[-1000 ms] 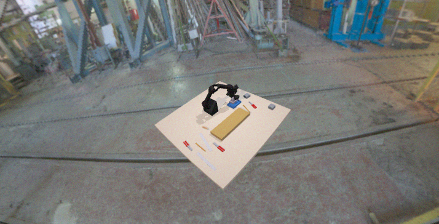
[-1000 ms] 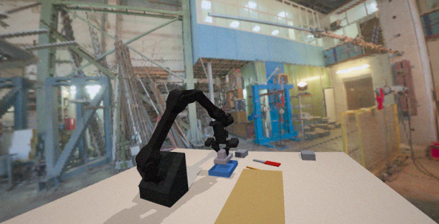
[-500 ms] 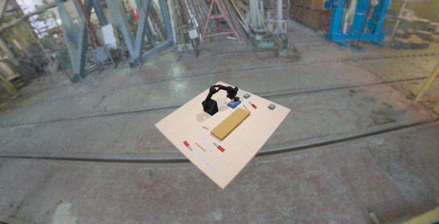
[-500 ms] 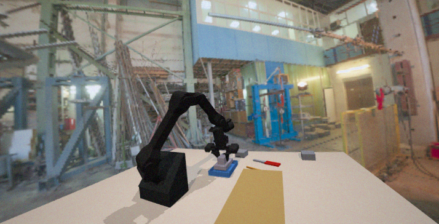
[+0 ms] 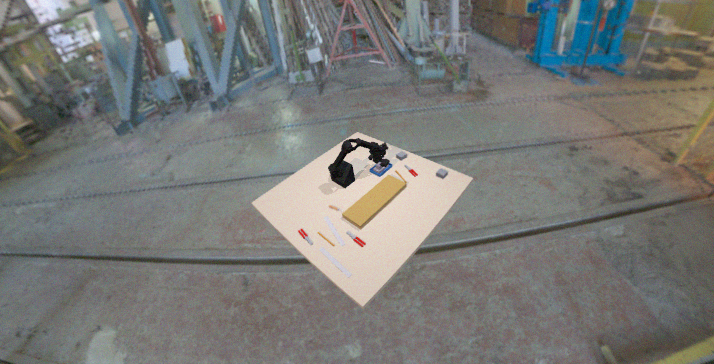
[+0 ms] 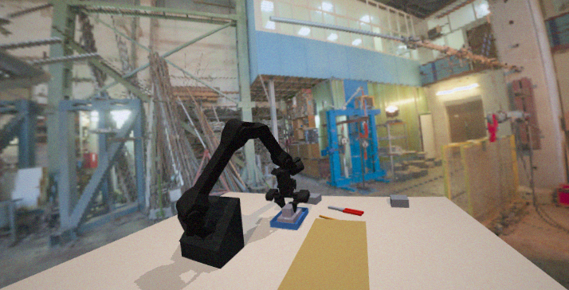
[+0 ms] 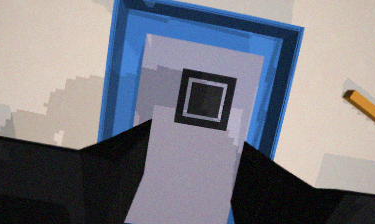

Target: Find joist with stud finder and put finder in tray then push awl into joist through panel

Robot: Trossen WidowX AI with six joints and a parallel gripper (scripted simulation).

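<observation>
My gripper is shut on the grey stud finder, a flat block with a black square window on top. It holds the stud finder low inside the blue tray; I cannot tell whether it touches the tray floor. The tan floor panel lies just beside the tray. A red-handled tool lies on the table beyond the panel's far end.
An orange pencil lies between the tray and the red-handled tool. Two grey blocks sit at the far edge. More red-handled tools and white strips lie past the panel's other end.
</observation>
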